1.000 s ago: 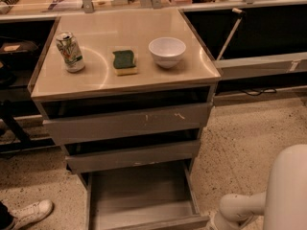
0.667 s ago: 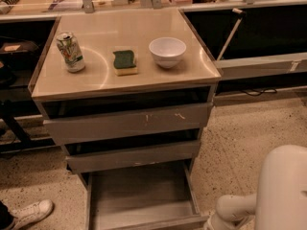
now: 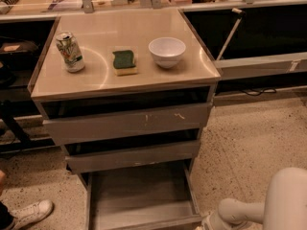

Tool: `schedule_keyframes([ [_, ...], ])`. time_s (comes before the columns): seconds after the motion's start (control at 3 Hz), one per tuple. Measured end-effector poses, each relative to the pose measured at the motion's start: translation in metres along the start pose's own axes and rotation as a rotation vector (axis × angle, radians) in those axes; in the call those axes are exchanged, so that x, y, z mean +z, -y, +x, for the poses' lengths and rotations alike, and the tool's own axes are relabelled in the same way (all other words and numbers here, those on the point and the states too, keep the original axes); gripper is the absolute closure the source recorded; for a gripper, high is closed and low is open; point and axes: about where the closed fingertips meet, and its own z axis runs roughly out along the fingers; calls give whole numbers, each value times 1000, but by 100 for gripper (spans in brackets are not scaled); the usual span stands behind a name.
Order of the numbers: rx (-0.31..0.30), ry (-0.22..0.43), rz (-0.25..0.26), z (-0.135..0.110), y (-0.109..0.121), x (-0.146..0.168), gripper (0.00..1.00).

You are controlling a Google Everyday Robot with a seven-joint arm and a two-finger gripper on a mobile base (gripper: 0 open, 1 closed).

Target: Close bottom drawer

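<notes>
Bottom drawer [image 3: 141, 195]: pulled far out, its front panel just left of the gripper.
Gripper [image 3: 205, 224]: low at the drawer's front right corner, mostly cut off; whether open or closed cannot be told.
Cabinet top [image 3: 96, 83]: can [image 3: 70, 51], sponge [image 3: 124, 61] and bowl [image 3: 167, 51], well beyond the gripper.

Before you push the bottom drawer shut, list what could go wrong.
1. The tool sits by the front right corner of the bottom drawer, at the picture's lower edge. A push that far off-centre may skew the open drawer and jam it.
2. A hard slam could shake the cabinet and topple the upright can or shift the bowl on top.
</notes>
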Motion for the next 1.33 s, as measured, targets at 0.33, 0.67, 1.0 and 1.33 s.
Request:
schedule_keyframes([
  [0.33, 33, 50, -16, -17, 11, 12, 100],
  [0.67, 46, 82, -34, -32, 15, 21, 100],
  [1.0, 26, 133, -37, -55, 12, 12, 100],
  [1.33, -10, 212, -62, -80, 6, -8, 100],
])
